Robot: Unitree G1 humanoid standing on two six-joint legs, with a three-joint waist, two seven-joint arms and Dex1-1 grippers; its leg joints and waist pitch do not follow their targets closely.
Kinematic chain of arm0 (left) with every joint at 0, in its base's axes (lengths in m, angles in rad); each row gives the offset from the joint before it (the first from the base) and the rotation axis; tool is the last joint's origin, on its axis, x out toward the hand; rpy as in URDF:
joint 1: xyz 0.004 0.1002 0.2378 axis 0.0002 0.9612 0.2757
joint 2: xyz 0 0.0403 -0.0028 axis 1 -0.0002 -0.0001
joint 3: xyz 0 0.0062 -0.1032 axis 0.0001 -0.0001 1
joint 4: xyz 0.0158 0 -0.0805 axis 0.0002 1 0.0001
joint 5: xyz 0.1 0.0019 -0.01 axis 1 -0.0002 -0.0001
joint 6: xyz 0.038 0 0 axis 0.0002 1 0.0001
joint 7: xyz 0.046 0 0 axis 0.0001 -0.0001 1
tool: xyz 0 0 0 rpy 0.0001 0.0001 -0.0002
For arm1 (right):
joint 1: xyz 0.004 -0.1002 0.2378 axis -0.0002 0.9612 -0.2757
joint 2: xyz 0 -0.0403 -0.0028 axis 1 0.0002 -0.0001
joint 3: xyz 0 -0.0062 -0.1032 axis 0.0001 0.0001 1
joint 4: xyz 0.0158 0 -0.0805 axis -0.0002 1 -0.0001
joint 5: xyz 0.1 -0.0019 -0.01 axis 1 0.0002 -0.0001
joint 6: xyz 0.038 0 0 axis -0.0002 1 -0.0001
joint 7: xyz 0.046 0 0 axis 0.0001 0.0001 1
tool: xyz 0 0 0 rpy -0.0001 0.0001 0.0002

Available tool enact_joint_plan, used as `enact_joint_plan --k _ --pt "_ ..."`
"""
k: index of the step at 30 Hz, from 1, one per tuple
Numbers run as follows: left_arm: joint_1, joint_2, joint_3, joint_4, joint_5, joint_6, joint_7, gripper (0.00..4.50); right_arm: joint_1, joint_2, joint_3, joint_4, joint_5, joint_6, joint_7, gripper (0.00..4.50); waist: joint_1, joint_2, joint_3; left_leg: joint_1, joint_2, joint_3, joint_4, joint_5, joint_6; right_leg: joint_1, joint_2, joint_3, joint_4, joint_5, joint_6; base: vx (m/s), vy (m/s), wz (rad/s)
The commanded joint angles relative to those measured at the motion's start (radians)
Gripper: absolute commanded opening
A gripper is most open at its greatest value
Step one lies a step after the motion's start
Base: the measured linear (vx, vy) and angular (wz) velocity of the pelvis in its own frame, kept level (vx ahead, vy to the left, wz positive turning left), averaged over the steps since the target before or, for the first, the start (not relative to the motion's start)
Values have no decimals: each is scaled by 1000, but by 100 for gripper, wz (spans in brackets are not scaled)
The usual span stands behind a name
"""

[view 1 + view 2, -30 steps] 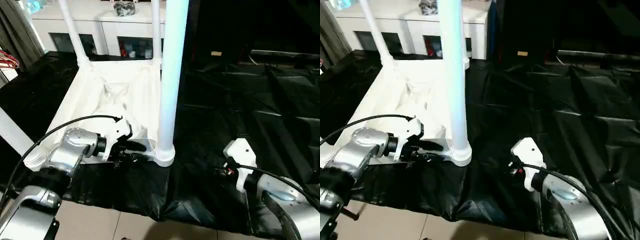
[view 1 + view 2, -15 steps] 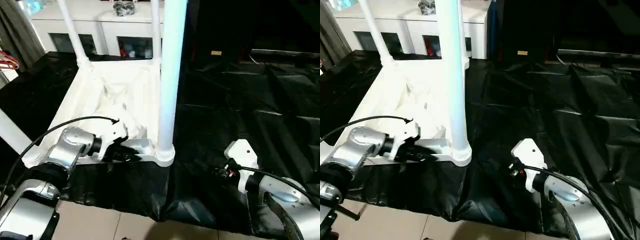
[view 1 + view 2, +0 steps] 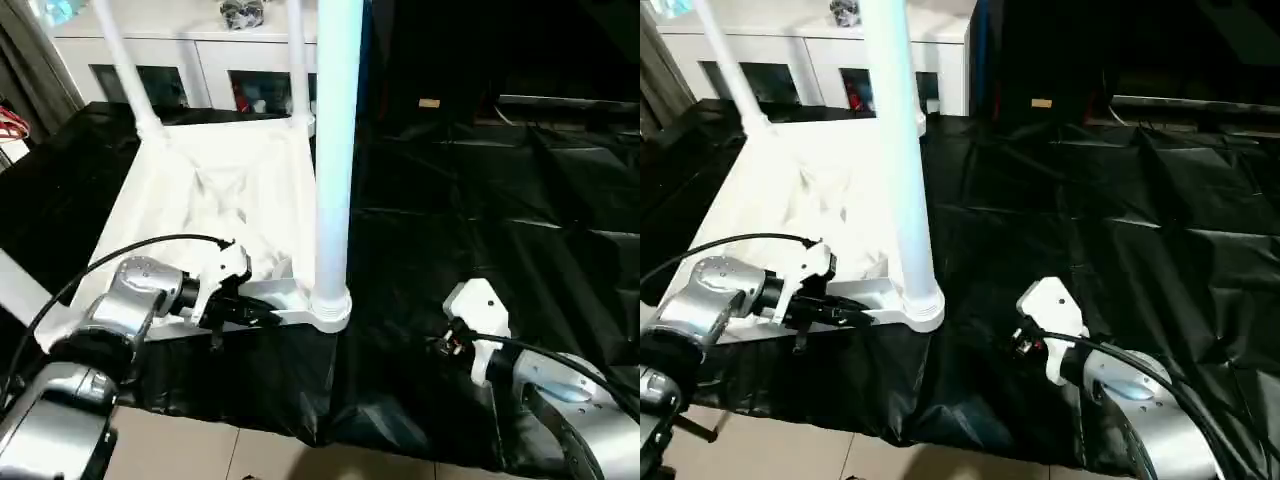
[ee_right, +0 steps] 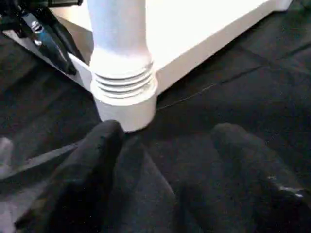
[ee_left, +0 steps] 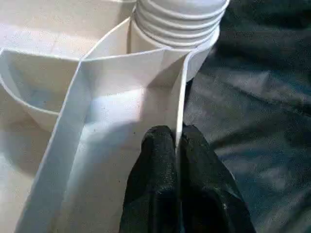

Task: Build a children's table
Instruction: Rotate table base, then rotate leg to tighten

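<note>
The children's table lies upside down on the black sheet, its thin rim pinched between the left gripper's fingers. The right gripper gapes just short of the corner leg. Looks light, stiff, slippery plastic; ribs grip best.

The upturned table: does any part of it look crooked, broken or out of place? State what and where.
Nothing stands out. The table top lies underside up on the black sheet, its legs upright in the corner sockets; the near leg looks straight. The left gripper pinches the rim.
</note>
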Motion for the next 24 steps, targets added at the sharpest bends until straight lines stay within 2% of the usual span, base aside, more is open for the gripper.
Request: enact_joint_plan --k 1,2,5,6,7,8,10,11,13,15,19,20,21,24 --pt "50 -23 18 -81 -63 34 41 0 -29 2 -3 7 14 5 23 369 5 -21 -57 -1 47 -3 -64 -61 98 52 -79 39 -59 215 -306 0 0 0" --pt "62 -28 14 -103 -62 41 49 0 -34 3 2 11 12 3 24 378 6 -17 -53 1 43 1 -65 -62 104 44 -75 38 -67 167 -292 0 0 0" --pt "101 -47 14 -171 -48 70 94 0 -54 7 13 27 6 -3 28 403 8 -15 -54 4 49 5 -65 -71 94 41 -76 40 -68 124 -288 0 0 0" --pt "125 -51 13 -215 -32 91 123 0 -67 11 17 42 3 -8 27 421 10 -24 -56 2 49 6 -65 -64 94 43 -76 40 -64 122 -283 0 0 0" --pt "125 -51 13 -215 -32 91 123 0 -67 11 17 42 3 -8 27 421 8 -22 -53 0 47 6 -66 -61 96 41 -75 38 -67 112 -278 0 0 0" --pt "168 -57 15 -299 -22 138 168 0 -96 17 26 76 -4 -22 30 430 9 -27 -54 1 47 8 -64 -53 99 41 -75 40 -66 107 -273 0 0 0" --pt "176 -58 19 -316 -23 146 181 0 -102 19 29 84 -2 -23 37 443 8 -24 -54 0 46 9 -63 -40 104 38 -73 39 -67 114 -269 0 0 0" --pt "186 -61 29 -334 -32 161 193 0 -110 20 39 97 -11 -31 42 447 9 -31 -55 -1 44 11 -61 -32 107 39 -73 40 -66 116 -265 0 0 0" --pt "193 -58 35 -351 -42 176 193 0 -122 21 50 114 -19 -38 52 447 11 -26 -55 -1 44 11 -61 -26 109 37 -72 39 -66 117 -263 0 0 0" --pt "201 -50 33 -366 -41 187 190 0 -136 25 60 133 -28 -47 55 447 12 -29 -56 -1 43 11 -60 -25 107 37 -70 39 -65 127 -262 0 0 0" --pt "224 -40 31 -403 -31 208 200 0 -181 35 92 198 -77 -83 40 447 8 -28 -55 -1 42 11 -61 -29 99 35 -70 38 -64 132 -264 0 0 0" --pt "230 -45 37 -412 -27 214 219 0 -228 55 106 260 -95 -100 31 447 7 -34 -57 -2 43 11 -60 -25 99 37 -70 38 -61 143 -268 0 0 0" --pt "231 -46 38 -413 -26 213 223 0 -244 61 111 281 -103 -107 28 447 3 -33 -55 -4 40 10 -62 -23 99 37 -68 36 -61 142 -270 0 0 0" --pt "235 -48 38 -418 -27 218 227 0 -273 68 128 330 -119 -129 33 447 5 -32 -57 1 42 13 -59 -18 99 36 -68 39 -60 156 -277 0 0 0"
